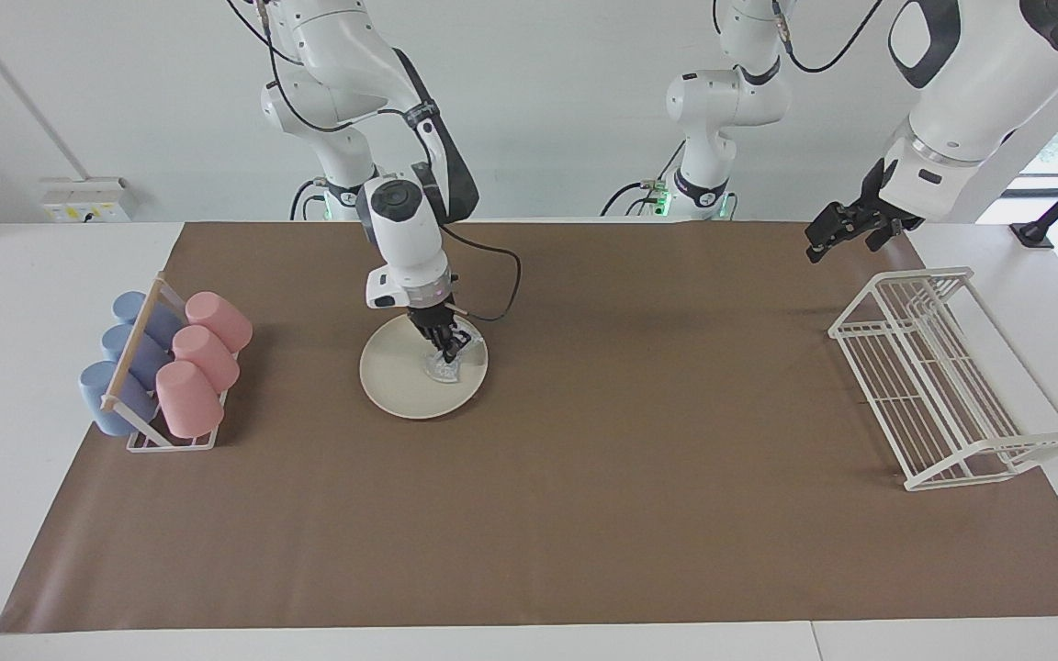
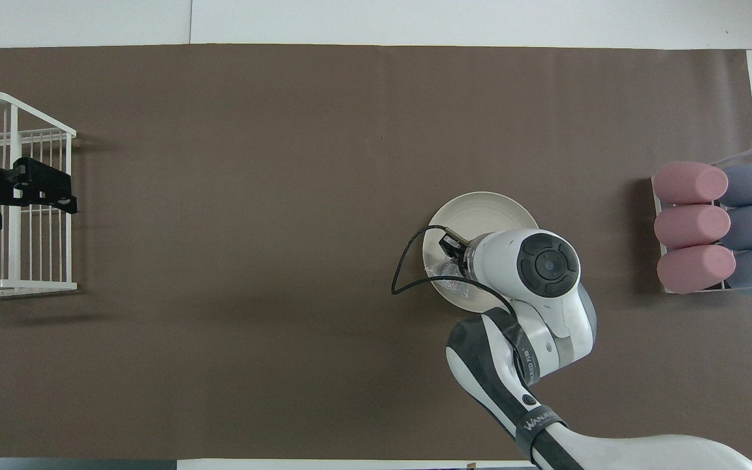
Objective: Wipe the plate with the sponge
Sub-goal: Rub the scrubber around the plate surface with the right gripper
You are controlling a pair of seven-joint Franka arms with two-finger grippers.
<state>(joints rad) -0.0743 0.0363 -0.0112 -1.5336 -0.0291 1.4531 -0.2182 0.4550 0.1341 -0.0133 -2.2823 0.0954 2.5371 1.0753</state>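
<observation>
Silvery sponge (image 1: 444,367) on cream plate (image 1: 400,381), flat.

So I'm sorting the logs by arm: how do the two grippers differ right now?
The right gripper is down on the plate, shut on the sponge; the left gripper is open, holds nothing and waits in the air over the white wire rack. The right points down; so does the left. Both are black and two-fingered.
</observation>
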